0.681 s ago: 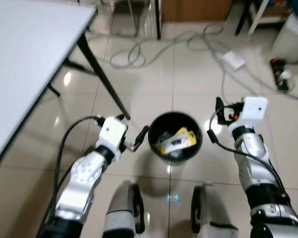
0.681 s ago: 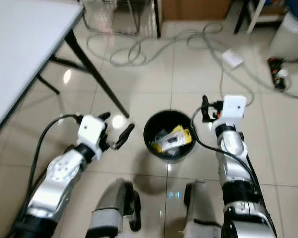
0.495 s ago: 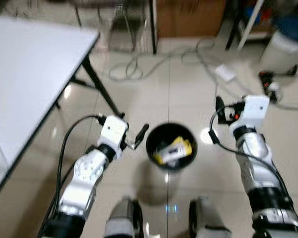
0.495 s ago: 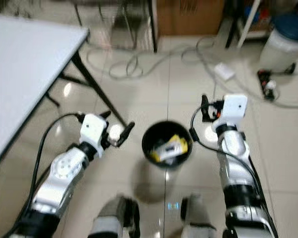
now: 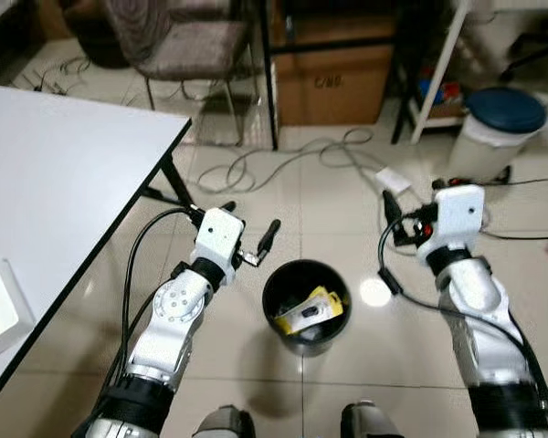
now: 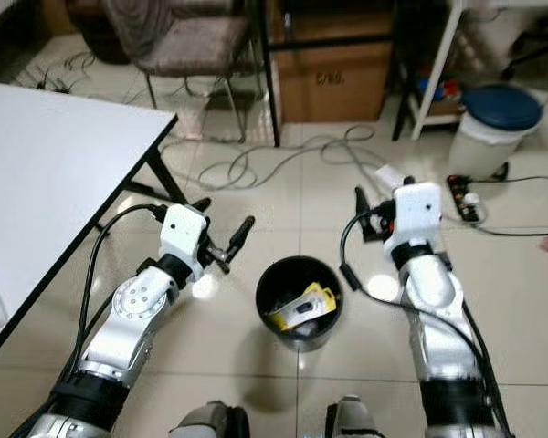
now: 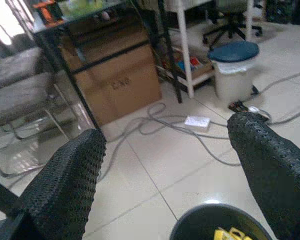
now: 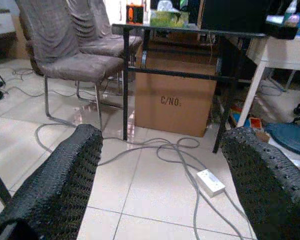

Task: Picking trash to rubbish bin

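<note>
Standing over a black rubbish bin (image 5: pixel 306 303) on a glossy tiled floor (image 5: pixel 256 365), the robot holds both silver arms forward and bent at the elbow in the left eye view. The left gripper (image 5: pixel 256 242) hangs just above and beside the bin's rim on the table side, its fingers parted and holding nothing. The right gripper (image 5: pixel 388 214) is raised on the bin's other side, a little apart from it, also holding nothing. Inside the bin lies a yellow packet (image 5: pixel 310 310) among other trash. A white table (image 5: pixel 55 192) runs along the robot's left, its black leg (image 5: pixel 178 187) slanting to the floor near the left forearm. Bare tile lies between the bin and the grey cables (image 5: pixel 292 160) beyond.

The right eye view shows the same scene, with a blue-lidded pail (image 6: pixel 500 128), a cardboard box (image 6: pixel 333 87) and a grey chair (image 6: pixel 178 46) along the far side.

The left wrist view looks between two widely spread black fingers (image 7: pixel 65 185) onto the bin's rim and a scrap of the yellow packet below.

The right wrist view shows its fingers (image 8: pixel 55 185) equally wide apart, framing the box, chairs and a white adapter (image 8: pixel 210 182) on the floor.
</note>
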### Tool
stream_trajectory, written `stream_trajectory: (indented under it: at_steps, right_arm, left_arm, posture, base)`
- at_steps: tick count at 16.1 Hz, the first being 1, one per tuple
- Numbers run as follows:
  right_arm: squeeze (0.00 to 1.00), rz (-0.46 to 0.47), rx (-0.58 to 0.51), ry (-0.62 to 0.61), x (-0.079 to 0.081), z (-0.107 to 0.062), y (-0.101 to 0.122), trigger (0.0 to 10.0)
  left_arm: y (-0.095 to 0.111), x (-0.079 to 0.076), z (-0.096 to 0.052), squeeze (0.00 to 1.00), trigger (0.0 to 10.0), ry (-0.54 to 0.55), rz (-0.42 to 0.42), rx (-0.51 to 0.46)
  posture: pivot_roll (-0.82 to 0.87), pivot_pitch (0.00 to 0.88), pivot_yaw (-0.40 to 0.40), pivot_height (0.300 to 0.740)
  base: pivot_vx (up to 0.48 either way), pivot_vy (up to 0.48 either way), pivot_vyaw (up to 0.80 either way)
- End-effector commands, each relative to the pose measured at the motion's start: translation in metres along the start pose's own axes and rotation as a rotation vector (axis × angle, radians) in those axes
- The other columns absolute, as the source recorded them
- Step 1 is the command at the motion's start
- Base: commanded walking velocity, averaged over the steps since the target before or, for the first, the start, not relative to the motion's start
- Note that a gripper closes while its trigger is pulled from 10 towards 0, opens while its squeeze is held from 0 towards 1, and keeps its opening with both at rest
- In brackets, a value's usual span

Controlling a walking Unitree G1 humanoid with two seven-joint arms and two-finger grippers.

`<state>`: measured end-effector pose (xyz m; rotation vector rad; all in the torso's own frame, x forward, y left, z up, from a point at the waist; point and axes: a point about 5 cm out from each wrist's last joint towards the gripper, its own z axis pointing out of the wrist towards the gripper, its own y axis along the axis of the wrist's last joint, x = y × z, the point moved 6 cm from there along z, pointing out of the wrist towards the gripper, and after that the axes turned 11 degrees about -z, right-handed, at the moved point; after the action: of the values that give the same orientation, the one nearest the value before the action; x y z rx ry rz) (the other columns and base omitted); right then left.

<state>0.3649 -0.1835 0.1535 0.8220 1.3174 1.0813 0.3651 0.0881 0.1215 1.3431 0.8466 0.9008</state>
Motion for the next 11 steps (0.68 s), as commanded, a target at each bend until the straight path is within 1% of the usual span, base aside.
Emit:
stream_trajectory:
  at_steps: [1,2,3,4,5,7,9,11]
  right_arm:
    - [0.00,-0.003,-0.020,0.004,0.005,-0.003,0.009,10.0]
    - [0.00,0.004,-0.022,-0.015,0.006,-0.009,0.013,10.0]
    - [0.00,0.013,-0.019,-0.031,0.005,-0.011,0.014,10.0]
    - [0.00,0.046,-0.001,-0.070,0.005,-0.018,0.013,10.0]
    - [0.00,0.027,0.001,-0.091,0.006,-0.023,0.012,10.0]
    - [0.00,0.073,0.034,-0.128,0.007,-0.027,0.008,10.0]
    - [0.00,0.041,0.055,-0.152,0.007,-0.031,0.008,10.0]
    - [0.00,0.065,0.069,-0.162,0.008,-0.032,0.008,10.0]
  left_arm:
    - [-0.006,0.014,-0.003,0.00,10.0,0.062,0.001,0.016]
    - [-0.007,0.019,-0.004,0.00,10.0,0.095,-0.007,0.012]
    - [-0.008,0.021,-0.004,0.00,10.0,0.110,-0.009,0.009]
    - [-0.008,0.023,-0.006,0.00,10.0,0.145,-0.005,0.000]
    - [-0.008,0.026,-0.007,0.00,10.0,0.175,-0.012,-0.008]
    - [-0.011,0.030,-0.009,0.00,10.0,0.212,-0.028,-0.006]
    - [-0.014,0.033,-0.012,0.00,10.0,0.233,-0.041,-0.002]
    - [-0.014,0.032,-0.009,0.00,10.0,0.231,-0.040,-0.005]
  posture:
    - [-0.12,0.116,0.088,0.740]
    - [-0.12,0.112,0.082,0.740]
    - [-0.12,0.107,0.077,0.740]
    - [-0.13,0.102,0.068,0.740]
    - [-0.13,0.097,0.056,0.740]
    - [-0.13,0.093,0.049,0.740]
    - [-0.13,0.094,0.046,0.740]
    - [-0.13,0.092,0.047,0.740]
  base:
    - [0.000,0.000,0.00]
    - [0.000,0.000,0.00]
    - [0.000,0.000,0.00]
    - [0.000,0.000,0.00]
    - [0.000,0.000,0.00]
    - [0.000,0.000,0.00]
    - [0.000,0.000,0.00]
    - [0.000,0.000,0.00]
